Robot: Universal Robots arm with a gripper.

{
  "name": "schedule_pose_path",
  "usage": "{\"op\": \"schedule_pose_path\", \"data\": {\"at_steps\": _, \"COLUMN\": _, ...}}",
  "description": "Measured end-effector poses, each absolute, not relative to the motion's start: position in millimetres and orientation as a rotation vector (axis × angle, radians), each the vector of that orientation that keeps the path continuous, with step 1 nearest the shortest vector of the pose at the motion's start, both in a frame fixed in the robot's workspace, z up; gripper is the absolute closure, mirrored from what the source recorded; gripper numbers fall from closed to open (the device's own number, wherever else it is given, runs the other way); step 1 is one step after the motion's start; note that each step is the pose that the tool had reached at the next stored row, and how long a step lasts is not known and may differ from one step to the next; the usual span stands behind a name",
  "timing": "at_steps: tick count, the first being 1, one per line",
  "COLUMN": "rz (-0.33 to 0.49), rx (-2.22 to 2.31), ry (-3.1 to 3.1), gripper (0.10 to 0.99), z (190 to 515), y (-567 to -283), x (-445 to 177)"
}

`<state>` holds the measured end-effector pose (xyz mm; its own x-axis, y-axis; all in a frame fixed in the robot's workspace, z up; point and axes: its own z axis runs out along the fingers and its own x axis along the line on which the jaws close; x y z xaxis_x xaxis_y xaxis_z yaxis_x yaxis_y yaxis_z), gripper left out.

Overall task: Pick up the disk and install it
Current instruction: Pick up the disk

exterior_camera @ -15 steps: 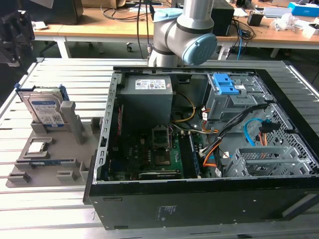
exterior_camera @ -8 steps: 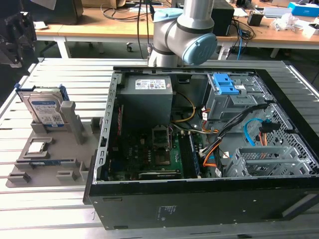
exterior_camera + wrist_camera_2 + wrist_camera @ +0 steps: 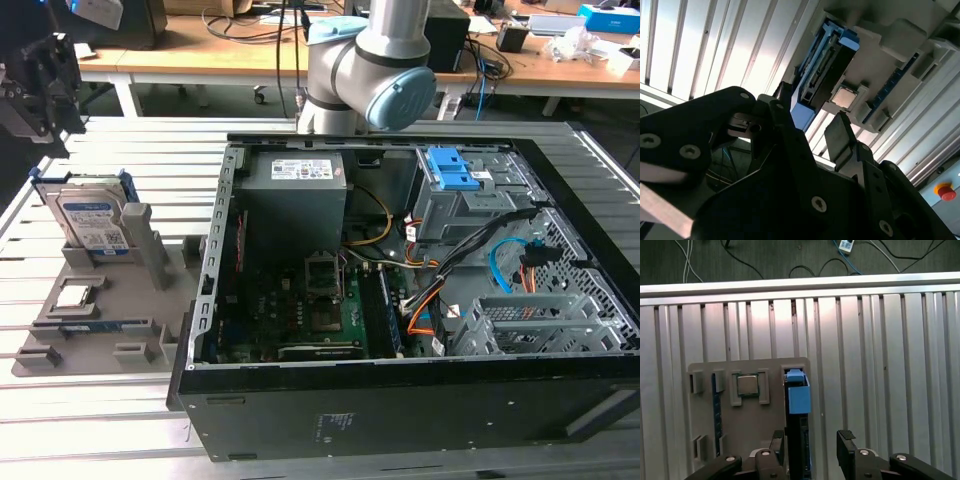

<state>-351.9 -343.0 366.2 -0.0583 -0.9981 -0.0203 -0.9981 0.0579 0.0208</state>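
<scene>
The disk [image 3: 93, 215], a silver drive with a white-and-blue label in a blue frame, stands on edge in a slot of the grey holder [image 3: 150, 305] at the exterior view's left. My black gripper [image 3: 42, 100] hangs above it, apart from it. In the first wrist view the disk [image 3: 798, 405] shows edge-on, with the gripper [image 3: 811, 446] open and one finger on each side of the disk's line, nothing held. The second wrist view shows the same disk [image 3: 822, 70] beyond the open gripper [image 3: 812, 127].
An open computer case [image 3: 205, 300] lies on the slatted metal table [image 3: 150, 140], with a grey power supply [image 3: 295, 195], a blue caddy [image 3: 450, 175] in the bay and a metal drive cage [image 3: 530, 325]. A processor chip [image 3: 747, 385] also sits on the holder.
</scene>
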Motion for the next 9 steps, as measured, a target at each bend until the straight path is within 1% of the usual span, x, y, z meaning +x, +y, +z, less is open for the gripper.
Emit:
{"op": "schedule_pose_path", "data": {"at_steps": 2, "rz": 0.044, "rx": -2.155, "ry": 2.285, "gripper": 0.545, "z": 356, "y": -343, "x": -362}}
{"op": "schedule_pose_path", "data": {"at_steps": 3, "rz": 0.044, "rx": -2.156, "ry": 2.285, "gripper": 0.545, "z": 345, "y": -352, "x": -365}}
{"op": "schedule_pose_path", "data": {"at_steps": 4, "rz": 0.041, "rx": -2.157, "ry": 2.287, "gripper": 0.545, "z": 329, "y": -354, "x": -364}}
{"op": "schedule_pose_path", "data": {"at_steps": 6, "rz": 0.04, "rx": -2.158, "ry": 2.287, "gripper": 0.545, "z": 314, "y": -349, "x": -364}}
{"op": "schedule_pose_path", "data": {"at_steps": 9, "rz": 0.037, "rx": -2.165, "ry": 2.283, "gripper": 0.545, "z": 301, "y": -347, "x": -364}}
